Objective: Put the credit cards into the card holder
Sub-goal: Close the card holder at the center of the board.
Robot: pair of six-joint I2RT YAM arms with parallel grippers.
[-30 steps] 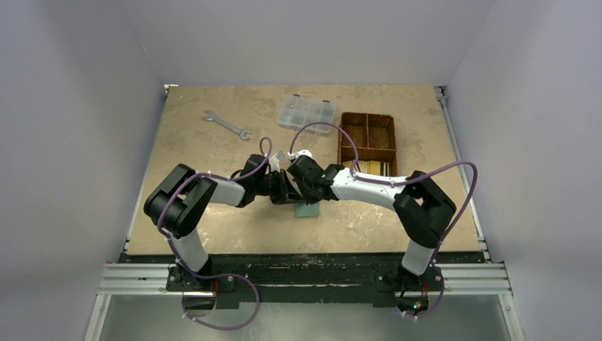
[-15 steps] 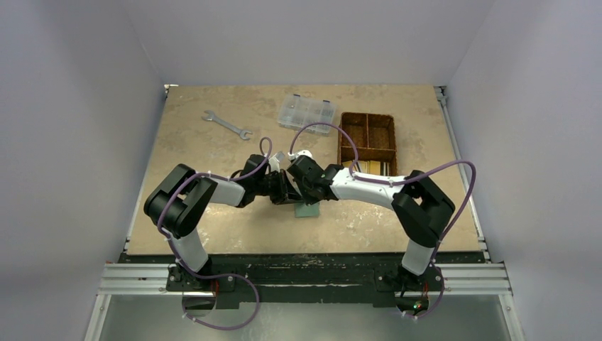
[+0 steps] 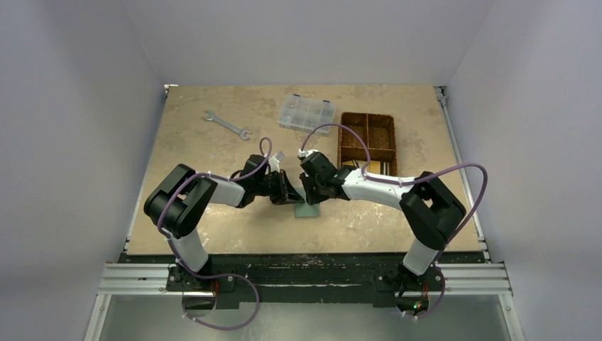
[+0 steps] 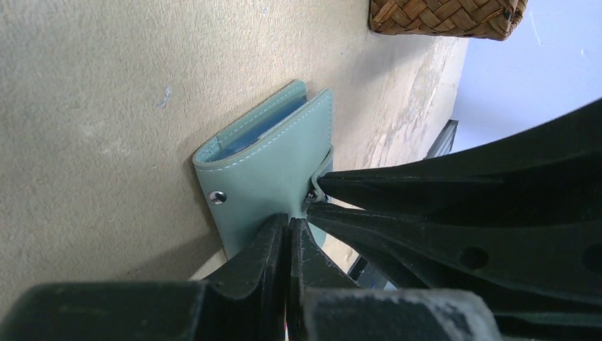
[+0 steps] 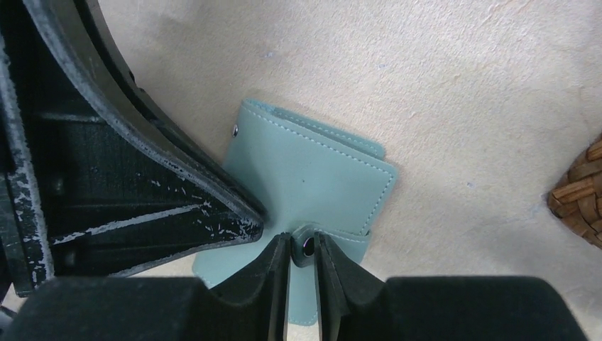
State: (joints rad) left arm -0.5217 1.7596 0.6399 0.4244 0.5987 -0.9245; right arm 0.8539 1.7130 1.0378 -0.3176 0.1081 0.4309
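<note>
Movement since a second ago is all on the right side: the right arm has swung its elbow outward and drawn its wrist back a little from the left arm's, while the left arm stays where it was. The right end effector [image 5: 302,245] has its fingers parted by a narrow gap, straddling the small strap and snap of the card holder [image 5: 312,177]. The left end effector [image 4: 289,222] is closed tight, its joined tips resting on the card holder's cover beside the strap. The card holder has not shifted; it lies flat on the counter [image 3: 213,227] near the middle, between the two end effectors and nearer the arm bases than the brown woven basket [image 3: 368,138]. It is a folded sage-green wallet with pale stitching round its edges, a silver stud on one corner of the cover, and a strap wrapping over the open side. Pale blue pockets show between the covers in the left wrist view.
</note>
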